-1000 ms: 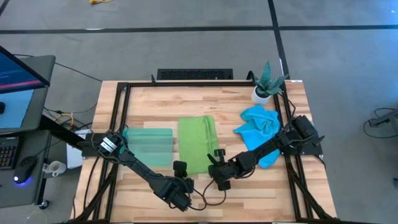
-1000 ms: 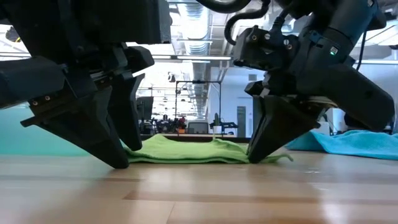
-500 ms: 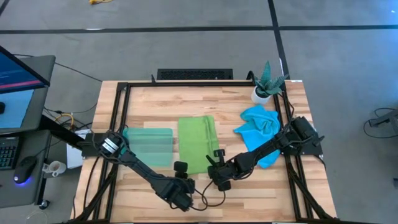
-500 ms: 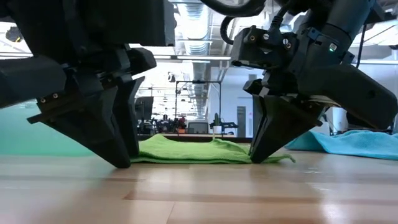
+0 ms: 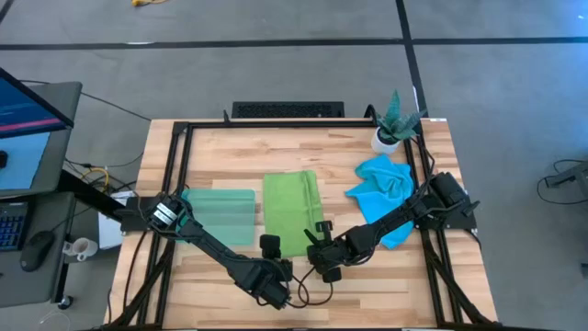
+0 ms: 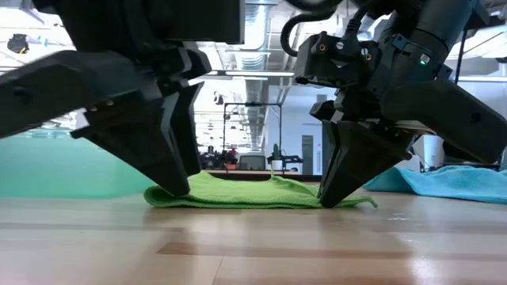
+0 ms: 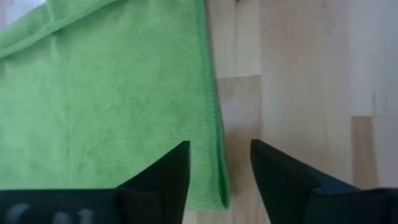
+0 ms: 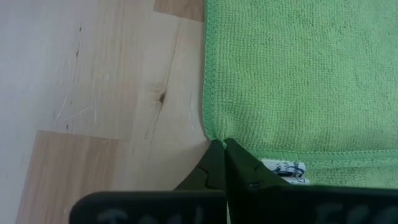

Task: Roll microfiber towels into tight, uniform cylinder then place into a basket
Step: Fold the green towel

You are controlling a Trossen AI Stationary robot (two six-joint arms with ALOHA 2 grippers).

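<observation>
I have both pincers down at the near edge of the green towel (image 5: 291, 212), which lies flat on the bench (image 5: 303, 147). My left pincer (image 7: 219, 168) has its fingers apart, straddling the towel's near corner; one finger (image 7: 163, 177) sits over the cloth and the other over bare wood just beside the hem. My right pincer (image 8: 222, 163) is at the other near corner with its fingers pressed together, tips touching the towel's edge right by a small white label (image 8: 283, 169); I cannot tell whether any cloth is pinched between them. In the low view my right pincer reaches the bench surface and my left is a little above it, one at each end of the green towel. The blue towel (image 5: 386, 188) lies crumpled beyond my right pincer, near the potted plant (image 5: 395, 119). The teal basket (image 5: 220, 213) sits just beside the green towel, beyond my left pincer.
</observation>
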